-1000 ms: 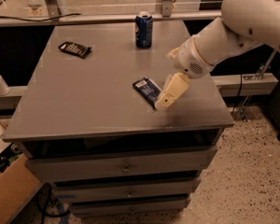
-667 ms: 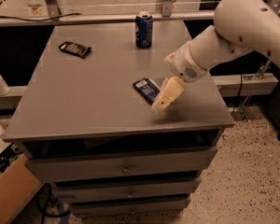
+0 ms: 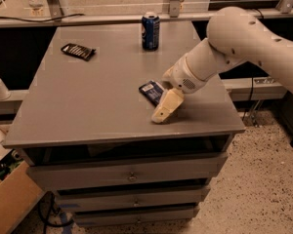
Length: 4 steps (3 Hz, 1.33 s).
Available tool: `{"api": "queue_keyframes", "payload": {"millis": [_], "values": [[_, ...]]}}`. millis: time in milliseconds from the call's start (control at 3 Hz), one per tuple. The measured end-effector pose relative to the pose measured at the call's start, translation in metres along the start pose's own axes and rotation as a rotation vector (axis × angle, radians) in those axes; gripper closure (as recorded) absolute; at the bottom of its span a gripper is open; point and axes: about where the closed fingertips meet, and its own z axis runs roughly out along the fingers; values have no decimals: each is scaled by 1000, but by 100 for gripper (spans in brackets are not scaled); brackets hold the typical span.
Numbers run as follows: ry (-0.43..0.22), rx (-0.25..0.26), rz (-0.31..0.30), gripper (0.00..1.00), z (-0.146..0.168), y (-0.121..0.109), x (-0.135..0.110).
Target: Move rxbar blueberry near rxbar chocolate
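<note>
The rxbar blueberry (image 3: 150, 89), a dark blue flat bar, lies on the grey table (image 3: 88, 106) right of centre. Its right end is hidden under my gripper (image 3: 161, 97). The gripper is low over the bar and open: one cream finger (image 3: 167, 106) slants down toward the front edge, and the other shows as a short nub behind the bar. The rxbar chocolate (image 3: 78, 51), a black bar with pale stripes, lies at the table's far left, well away from the gripper.
A blue soda can (image 3: 150, 30) stands upright at the back middle of the table, behind the gripper. Drawers (image 3: 132, 172) sit below the tabletop. A cardboard box (image 3: 10, 204) is on the floor at the lower left. My white arm (image 3: 244, 43) reaches in from the right.
The gripper has moved a little left and toward the front edge, staying over the blue bar. The bars and the can have not moved.
</note>
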Motion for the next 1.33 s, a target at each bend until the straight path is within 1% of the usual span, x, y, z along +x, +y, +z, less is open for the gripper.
{"api": "queue_keyframes", "payload": {"millis": [333,1000,1333], "values": [[9,3,24,38,-1,-5,-1],[20,34,51,85,-22,-16,-5],[23,42,52,100,-27,-17,-8]]}}
